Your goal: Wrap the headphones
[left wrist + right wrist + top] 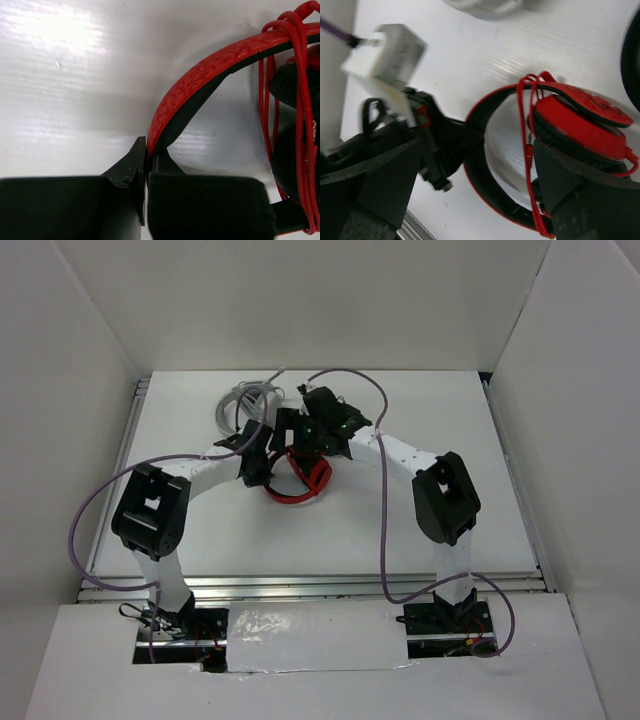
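The red headphones (300,483) lie on the white table between my two grippers. My left gripper (146,157) is shut on the red headband (200,75), pinching it edge-on. The thin red cable (299,100) runs in several loops around the band and the black ear pads at the right. In the right wrist view the red ear cup (580,125) and looped cable (526,125) sit against my right finger (570,195). My right gripper (477,165) is open wide over the band and holds nothing. The left gripper (445,145) also shows there, on the band.
Grey-white headphones (245,403) lie at the back left, and their edge shows at the top of the right wrist view (485,5). A dark curved object (632,50) is at that view's right edge. White walls surround the table (443,429). Purple arm cables loop over both sides.
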Robot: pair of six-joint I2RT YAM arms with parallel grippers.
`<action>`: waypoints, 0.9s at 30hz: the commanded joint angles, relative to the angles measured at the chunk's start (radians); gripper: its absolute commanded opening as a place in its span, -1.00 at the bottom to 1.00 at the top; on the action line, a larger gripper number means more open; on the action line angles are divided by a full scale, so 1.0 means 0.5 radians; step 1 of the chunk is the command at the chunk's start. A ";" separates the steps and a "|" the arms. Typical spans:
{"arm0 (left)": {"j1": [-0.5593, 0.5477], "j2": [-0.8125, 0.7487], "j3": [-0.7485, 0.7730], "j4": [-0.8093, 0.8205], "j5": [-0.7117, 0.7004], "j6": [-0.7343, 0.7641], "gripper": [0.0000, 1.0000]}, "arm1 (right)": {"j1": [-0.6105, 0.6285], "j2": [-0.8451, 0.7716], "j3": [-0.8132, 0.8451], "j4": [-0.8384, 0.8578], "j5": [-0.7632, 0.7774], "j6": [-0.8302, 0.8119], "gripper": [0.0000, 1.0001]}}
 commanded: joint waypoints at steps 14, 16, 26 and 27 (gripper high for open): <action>0.265 0.163 0.251 0.029 0.074 0.035 -0.65 | -0.216 -0.941 -0.337 0.324 -0.182 -0.144 0.99; 0.262 0.154 0.251 0.026 0.068 0.044 -0.40 | -0.231 -1.049 -0.503 0.293 -0.121 -0.129 0.99; 0.262 -0.094 0.156 -0.008 0.016 0.035 0.22 | -0.286 -1.604 -0.878 0.174 0.131 -0.095 0.99; 0.258 -0.122 0.153 -0.014 0.018 0.035 0.26 | -0.290 -1.650 -0.893 0.152 0.159 -0.077 0.99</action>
